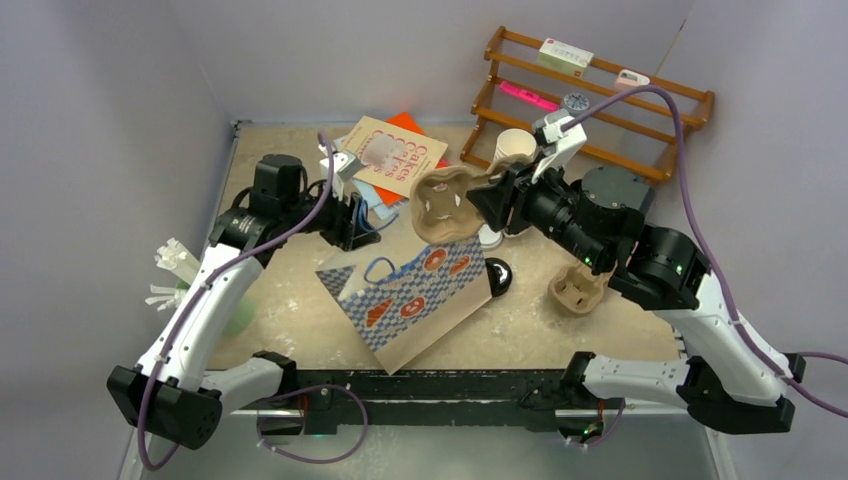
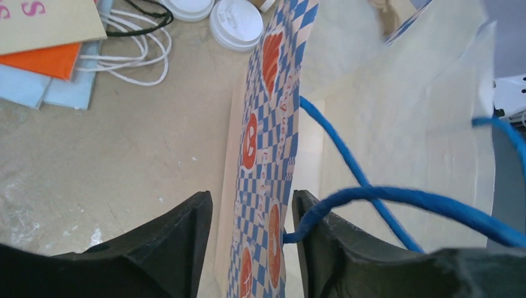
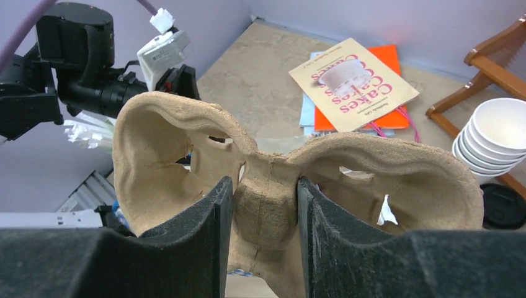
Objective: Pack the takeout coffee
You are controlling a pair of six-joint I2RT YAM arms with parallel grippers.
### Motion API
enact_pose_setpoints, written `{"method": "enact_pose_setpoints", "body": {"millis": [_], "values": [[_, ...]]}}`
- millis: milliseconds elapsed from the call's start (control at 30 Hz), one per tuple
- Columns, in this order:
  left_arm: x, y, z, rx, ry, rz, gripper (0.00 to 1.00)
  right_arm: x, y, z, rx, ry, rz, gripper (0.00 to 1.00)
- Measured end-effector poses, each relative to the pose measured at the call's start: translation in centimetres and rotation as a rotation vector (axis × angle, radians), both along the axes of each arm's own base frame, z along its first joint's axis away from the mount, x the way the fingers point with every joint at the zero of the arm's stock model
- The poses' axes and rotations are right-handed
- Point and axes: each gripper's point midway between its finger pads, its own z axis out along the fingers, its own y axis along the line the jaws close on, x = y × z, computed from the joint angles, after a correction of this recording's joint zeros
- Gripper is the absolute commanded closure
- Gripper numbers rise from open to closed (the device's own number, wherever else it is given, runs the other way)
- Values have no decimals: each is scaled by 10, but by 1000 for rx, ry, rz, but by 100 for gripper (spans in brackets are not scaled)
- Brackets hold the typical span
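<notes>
Back from the bench's [image 1: 600, 340] front edge, the left fingers [image 2: 186, 239] straddle the paper bag's [image 1: 410, 300] wall, parted, likely steadying its mouth. The black-lidded coffee cup [image 1: 497, 276] sits just beyond the bag, not yet packed. Farther back, the right fingers [image 3: 201, 230] clamp a cardboard carrier [image 3: 273, 186] aloft, seemingly ready for cups.

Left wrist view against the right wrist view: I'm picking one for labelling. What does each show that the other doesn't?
Only left wrist: the inside of the bag, its wall between the jaws of the open left gripper, blue handles, two white lids. Only right wrist: the carrier clamped in the right gripper, the cup stack, a black lid, the left arm. Both: the book, orange folder and table.
</notes>
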Motion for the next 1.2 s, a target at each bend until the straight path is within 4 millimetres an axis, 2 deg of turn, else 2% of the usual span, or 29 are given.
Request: {"method": "enact_pose_setpoints", "body": {"millis": [100,367,467,633,700,800,833,867,933,1067,1200], "values": [[0,-1,7,-9,-43,-5,39,-1,5,-2,-1,9,21,60],[-7,-1,50,-64,-257,-20,34,-10,17,-2,12,23,96,60],[-4,-1,51,-70,-287,-19,37,-15,22,-1,21,26,139,60],[1,-2,41,-68,-286,-15,39,-28,43,4,54,30,262,60],[2,-3,37,-69,-286,-16,45,-35,54,6,72,35,327,60],[3,-4,34,-73,-280,-12,61,-45,73,6,102,51,431,61],[3,-4,34,-74,-280,-10,69,-48,80,5,111,61,468,61],[4,-4,35,-77,-281,-6,81,-51,88,4,120,71,503,61],[4,-5,37,-84,-281,-1,100,-55,103,0,134,95,565,61],[4,-6,41,-102,-285,2,100,-55,129,-15,140,143,648,62],[3,-7,43,-114,-272,4,100,-58,146,-32,145,192,709,62]]}}
